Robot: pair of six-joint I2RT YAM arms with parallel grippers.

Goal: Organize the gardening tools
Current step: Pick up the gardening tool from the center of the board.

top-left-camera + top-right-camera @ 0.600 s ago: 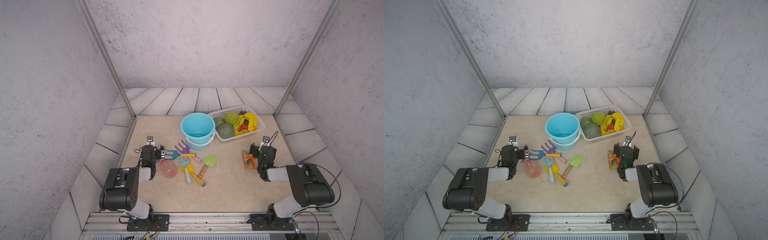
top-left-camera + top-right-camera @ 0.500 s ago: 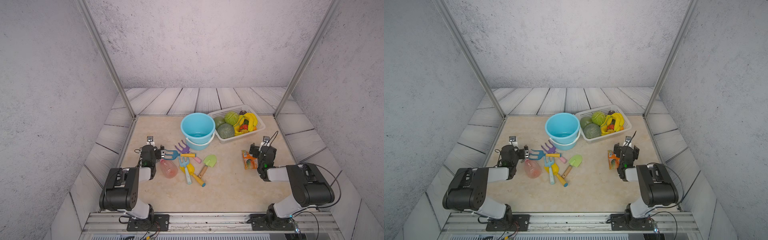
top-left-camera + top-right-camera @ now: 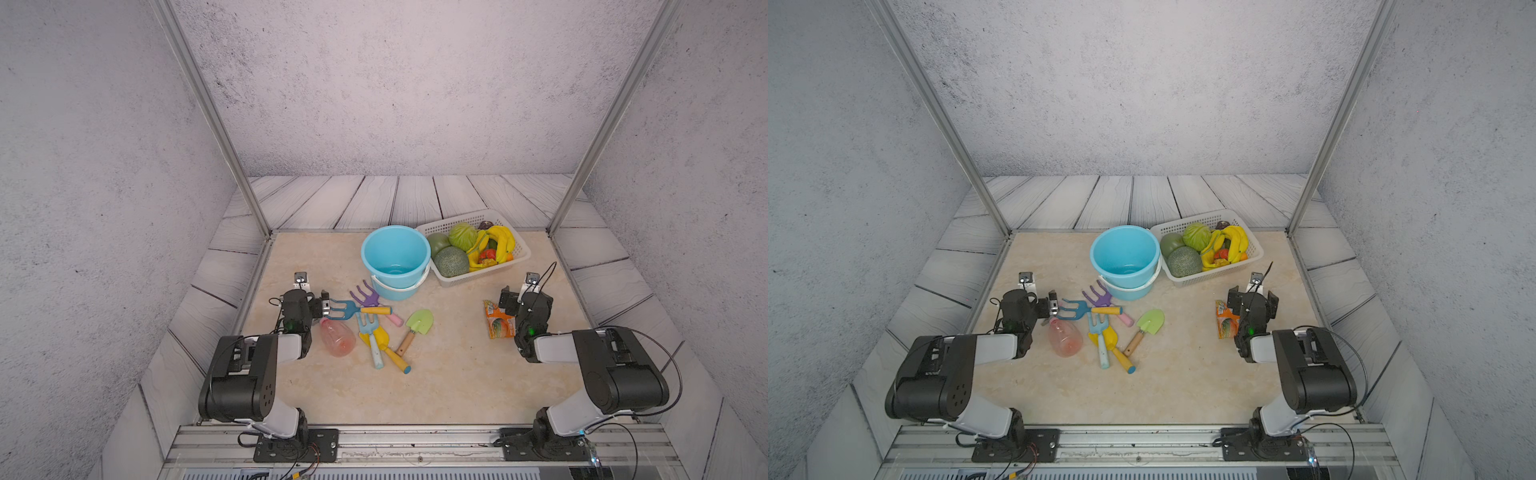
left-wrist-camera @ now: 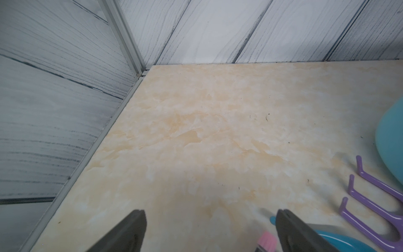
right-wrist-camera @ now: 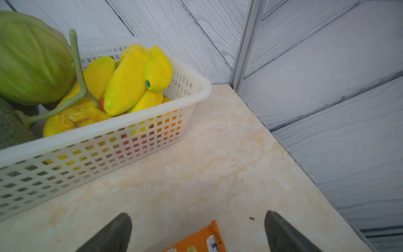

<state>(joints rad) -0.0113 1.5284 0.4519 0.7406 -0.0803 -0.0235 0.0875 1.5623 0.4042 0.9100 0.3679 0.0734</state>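
1. left gripper [image 3: 324, 304]: left of centre in both top views, low over the tabletop; jaws spread wide, nothing between them; tips just beside the prongs of the teal fork [image 3: 344, 309]
2. right gripper [image 3: 510, 300]: right of centre; jaws likewise wide apart, nothing held; flat orange packet [image 3: 498, 321] lying just beside it
3. teal fork: yellow handle, flat on the tabletop, middle of the frame
4. purple rake [image 3: 366, 295]: just above the teal fork, tines toward the blue bucket [image 3: 376, 270]
5. light-blue fork [image 3: 369, 328]: below the teal fork, lying over the yellow trowel [image 3: 380, 337]
6. green shovel [image 3: 420, 322]: wooden handle, right edge of the heap
7. pink spray bottle [image 3: 338, 341]: on its side, lower left of the heap, nozzle end near the left gripper
8. white basket [image 3: 478, 277]: fruit and vegetables inside, upper right of centre, just beside the bucket
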